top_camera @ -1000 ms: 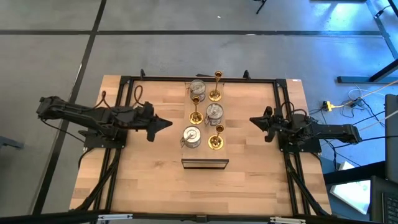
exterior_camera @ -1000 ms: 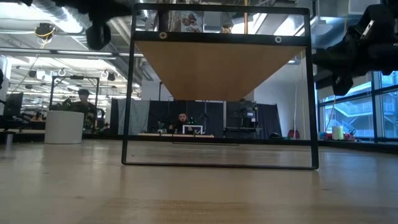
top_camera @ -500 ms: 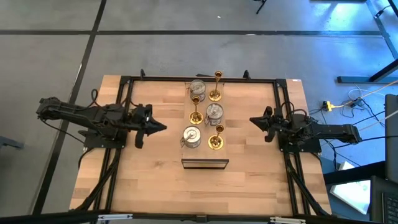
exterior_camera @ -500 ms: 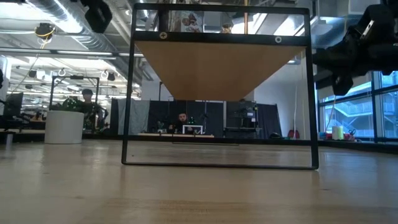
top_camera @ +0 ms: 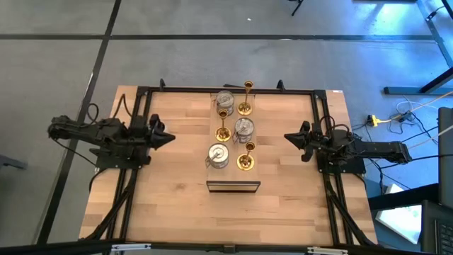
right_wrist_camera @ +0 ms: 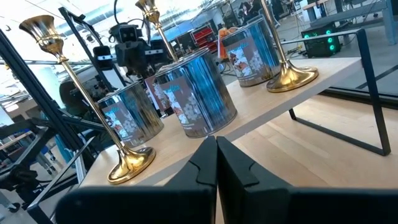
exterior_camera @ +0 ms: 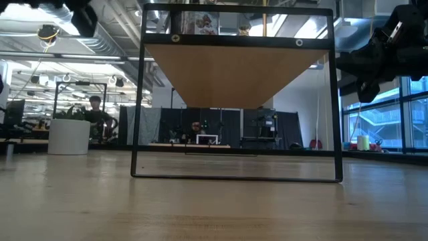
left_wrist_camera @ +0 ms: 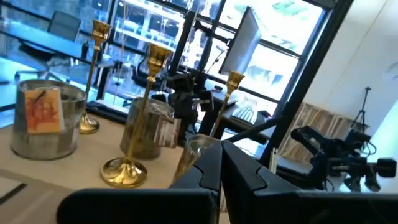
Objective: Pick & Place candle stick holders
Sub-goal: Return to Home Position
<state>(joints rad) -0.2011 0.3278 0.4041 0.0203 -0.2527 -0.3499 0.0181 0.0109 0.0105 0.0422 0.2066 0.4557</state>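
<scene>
Three candle stick holders (top_camera: 243,128) sit on the shelf (exterior_camera: 237,73) mid-table. The left pincer (top_camera: 170,137) and right pincer (top_camera: 287,137) are both closed and empty, out toward the table's side edges. A stray swing could bump the shelf and topple the tall gold sticks (top_camera: 245,163) imo.

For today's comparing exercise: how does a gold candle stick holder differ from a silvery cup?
The gold holder is tall and slim on a flared base; the silvery cup is squat and wide. The gold holder is plain, the silvery cup bears a label. Both stand upright on the shelf.
</scene>
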